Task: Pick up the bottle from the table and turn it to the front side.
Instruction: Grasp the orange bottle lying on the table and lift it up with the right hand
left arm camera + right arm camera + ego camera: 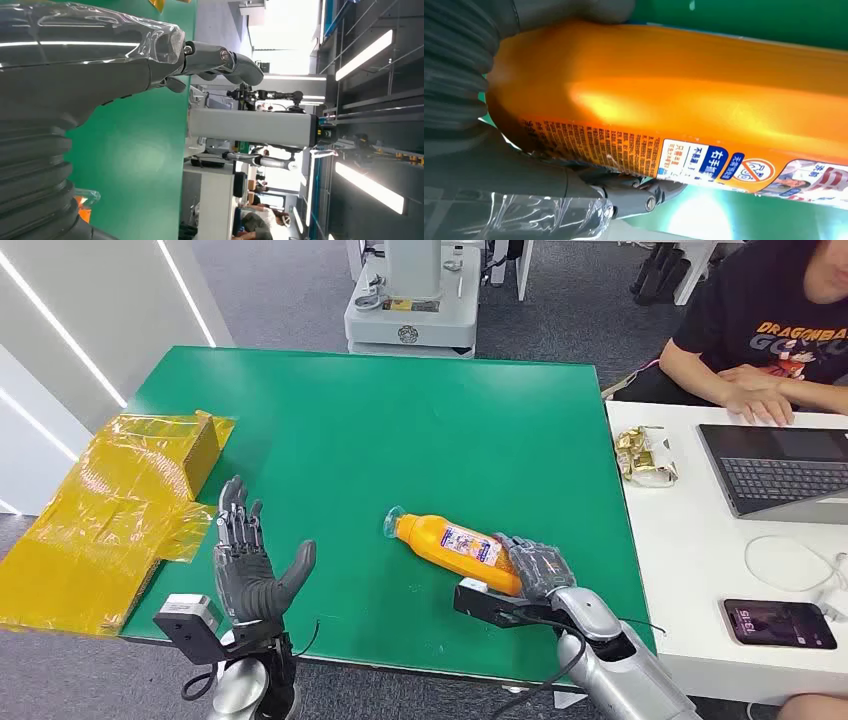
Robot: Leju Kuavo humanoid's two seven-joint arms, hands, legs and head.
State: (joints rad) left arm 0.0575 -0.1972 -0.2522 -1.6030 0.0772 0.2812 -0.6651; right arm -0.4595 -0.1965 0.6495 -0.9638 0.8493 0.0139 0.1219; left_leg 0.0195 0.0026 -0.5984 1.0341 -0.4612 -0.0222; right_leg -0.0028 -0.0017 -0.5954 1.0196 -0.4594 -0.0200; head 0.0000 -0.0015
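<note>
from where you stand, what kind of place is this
Likely a robotics lab or office: a green test table, a person working at a laptop on a white desk, and a machine base behind.

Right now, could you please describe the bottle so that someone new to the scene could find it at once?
On the green table, look to the near right part, where the robot's right hand grips the base end of an orange bottle lying on its side. It has a clear cap pointing toward the table's middle and a printed label, and it is the one orange thing on the green surface.
</note>
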